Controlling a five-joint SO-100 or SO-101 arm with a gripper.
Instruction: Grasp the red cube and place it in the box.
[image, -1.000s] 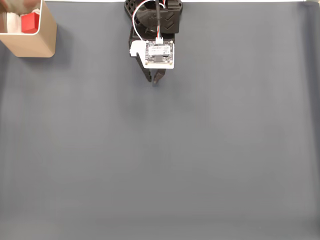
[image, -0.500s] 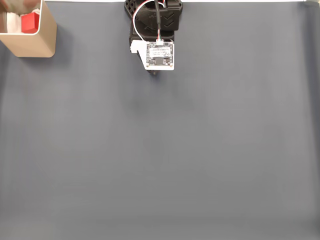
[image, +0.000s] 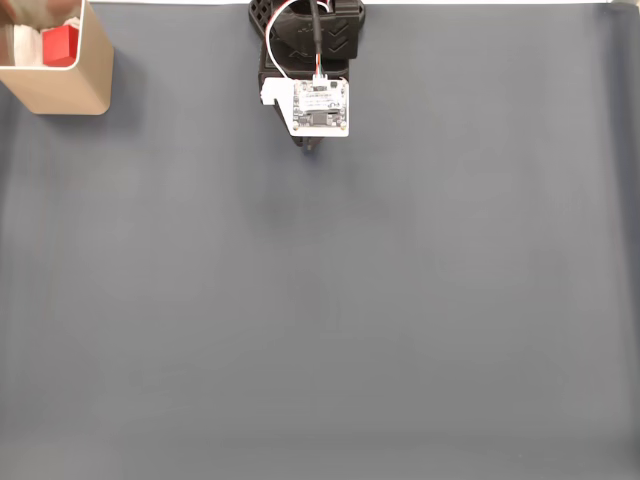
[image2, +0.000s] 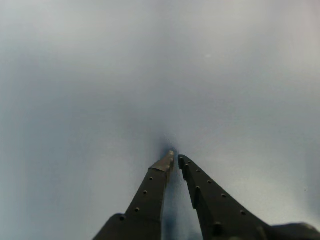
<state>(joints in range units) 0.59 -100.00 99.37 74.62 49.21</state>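
Observation:
The red cube (image: 61, 45) lies inside the tan box (image: 70, 88) at the top left corner of the fixed view. My gripper (image: 312, 147) is folded back near the arm's base at the top centre, far to the right of the box, mostly hidden under the white camera board (image: 320, 108). In the wrist view the two dark fingers of the gripper (image2: 175, 158) come together at their tips, shut on nothing, close above the bare grey mat.
A grey mat (image: 330, 300) covers the whole table. The arm's black base (image: 308, 30) stands at the top edge. White items lie beside the cube inside the box.
The gripper has drawn back under the camera board toward the base; its fingertips stuck out further a second ago. Cube and box have not moved.

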